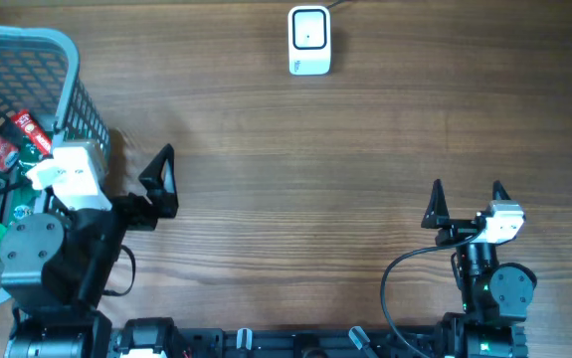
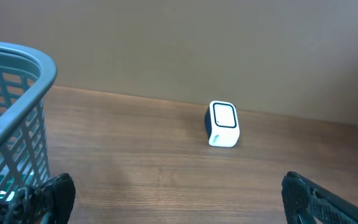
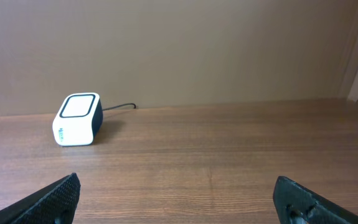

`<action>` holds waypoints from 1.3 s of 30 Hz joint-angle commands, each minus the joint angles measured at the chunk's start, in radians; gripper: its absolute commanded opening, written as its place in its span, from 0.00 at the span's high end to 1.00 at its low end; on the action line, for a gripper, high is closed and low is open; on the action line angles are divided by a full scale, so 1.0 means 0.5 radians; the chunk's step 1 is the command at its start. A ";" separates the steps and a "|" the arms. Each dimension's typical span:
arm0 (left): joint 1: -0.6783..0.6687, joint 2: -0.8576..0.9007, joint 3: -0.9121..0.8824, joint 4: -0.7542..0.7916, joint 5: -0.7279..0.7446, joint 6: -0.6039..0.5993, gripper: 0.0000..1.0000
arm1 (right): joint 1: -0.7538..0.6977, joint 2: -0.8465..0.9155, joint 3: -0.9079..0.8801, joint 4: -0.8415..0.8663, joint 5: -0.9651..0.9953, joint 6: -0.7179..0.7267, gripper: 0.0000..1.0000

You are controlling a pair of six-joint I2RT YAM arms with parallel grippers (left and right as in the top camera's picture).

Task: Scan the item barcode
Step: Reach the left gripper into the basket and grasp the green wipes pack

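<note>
**Nothing scanned yet: both sets of fingers empty**

We judge the task to be at its very start. The scanner (image 1: 309, 40) stands alone at the far edge of the desk (image 1: 295, 199), with nothing held over its window. The goods (image 1: 29, 127) to be scanned lie in the basket (image 1: 67, 60), well to the left of the scanner and nearer the robot; we cannot tell which of them is meant. The left fingers (image 1: 162, 174) stand spread wide and empty, just beside the basket. The right fingers (image 1: 434, 209) are likewise spread and empty, right of the scanner and well apart from it. Picking, presenting and scanning all remain.
</note>
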 commanded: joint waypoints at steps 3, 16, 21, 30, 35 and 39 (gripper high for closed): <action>0.005 0.016 0.023 0.022 0.013 -0.145 0.00 | 0.005 -0.016 -0.003 0.005 -0.030 0.014 0.00; 0.270 0.917 1.299 -0.668 -0.651 -0.825 0.00 | 0.005 -0.016 -0.003 0.005 -0.030 0.014 0.00; 0.726 1.091 1.463 -0.899 -0.649 -1.112 0.00 | 0.005 -0.016 -0.003 0.005 -0.030 0.014 0.00; 1.349 1.241 1.456 -1.143 -0.610 -1.276 0.00 | 0.005 -0.016 -0.003 0.005 -0.030 0.014 0.00; 1.363 1.476 1.456 -1.150 -0.419 -1.277 0.00 | 0.005 -0.016 -0.003 0.005 -0.030 0.014 0.00; 1.397 1.707 1.455 -1.073 -0.216 -1.342 0.00 | 0.005 -0.016 -0.003 0.005 -0.030 0.014 0.00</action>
